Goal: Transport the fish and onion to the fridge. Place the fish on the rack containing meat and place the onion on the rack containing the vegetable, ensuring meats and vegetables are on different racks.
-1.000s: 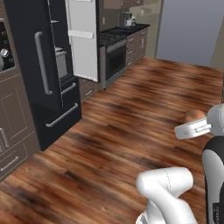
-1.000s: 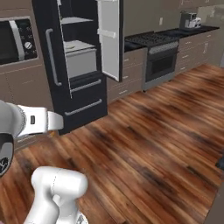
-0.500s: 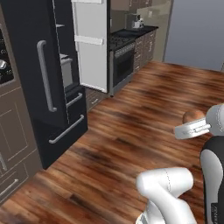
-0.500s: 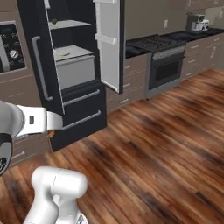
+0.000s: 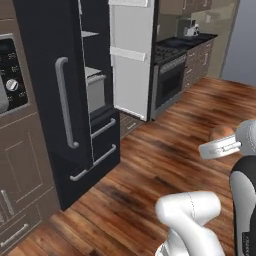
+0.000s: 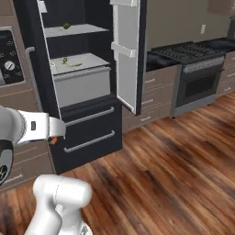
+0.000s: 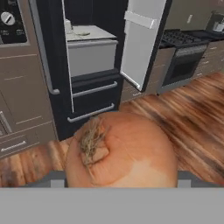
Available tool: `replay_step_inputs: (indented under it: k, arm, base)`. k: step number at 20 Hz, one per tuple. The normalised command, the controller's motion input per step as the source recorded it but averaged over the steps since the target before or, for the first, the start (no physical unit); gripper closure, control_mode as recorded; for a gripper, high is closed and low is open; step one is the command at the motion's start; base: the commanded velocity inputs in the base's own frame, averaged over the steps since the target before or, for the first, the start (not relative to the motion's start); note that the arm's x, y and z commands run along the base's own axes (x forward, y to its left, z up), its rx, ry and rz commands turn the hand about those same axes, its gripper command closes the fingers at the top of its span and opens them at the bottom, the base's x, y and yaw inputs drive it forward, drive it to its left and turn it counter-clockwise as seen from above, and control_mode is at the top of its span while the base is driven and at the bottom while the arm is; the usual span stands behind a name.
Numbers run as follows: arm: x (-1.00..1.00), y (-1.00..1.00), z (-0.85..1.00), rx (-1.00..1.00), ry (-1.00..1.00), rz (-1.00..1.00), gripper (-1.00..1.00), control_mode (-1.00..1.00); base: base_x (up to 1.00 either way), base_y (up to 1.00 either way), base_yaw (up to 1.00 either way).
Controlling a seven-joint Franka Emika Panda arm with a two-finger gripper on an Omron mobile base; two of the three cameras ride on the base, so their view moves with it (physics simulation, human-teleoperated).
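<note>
Jaws gripping the onion (image 7: 120, 151), carried in front of the open fridge (image 6: 82, 87). Not yet shelved. Small green vegetable (image 6: 66, 26) on upper rack; something pale on the rack below, too small to tell. Left: place onion beside vegetable; fish status unclear.

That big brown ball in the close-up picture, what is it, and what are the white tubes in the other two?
It is an onion, seen from a camera on the robot's hand. The end effector grips it on both sides. The white tubes are the robot's arm; two cameras on its rolling base look past it, from its left and right. Ahead stands a black fridge with its door open. A small green vegetable lies on an upper shelf, and something else, too small to identify, lies on the shelf below.
</note>
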Motion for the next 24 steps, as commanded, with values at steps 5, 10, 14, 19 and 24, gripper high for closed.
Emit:
replay_step_inputs:
  k: [5, 10, 14, 19, 24]
  arm:
    - [0.0, 0.0, 0.0, 0.0, 0.0, 0.0, 1.0, 1.0]
    - [0.0, 0.0, 0.0, 0.0, 0.0, 0.0, 1.0, 1.0]
    - [0.0, 0.0, 0.0, 0.0, 0.0, 0.0, 1.0, 1.0]
    - [0.0, 0.0, 0.0, 0.0, 0.0, 0.0, 1.0, 1.0]
    - [0.0, 0.0, 0.0, 0.0, 0.0, 0.0, 1.0, 1.0]
  base:
    - [1.0, -0.09, 0.43]
    - [0.85, -0.14, 0.41]
    - [0.33, -0.41, 0.37]
    - [0.28, -0.11, 0.29]
    - [0.29, -0.31, 0.26]
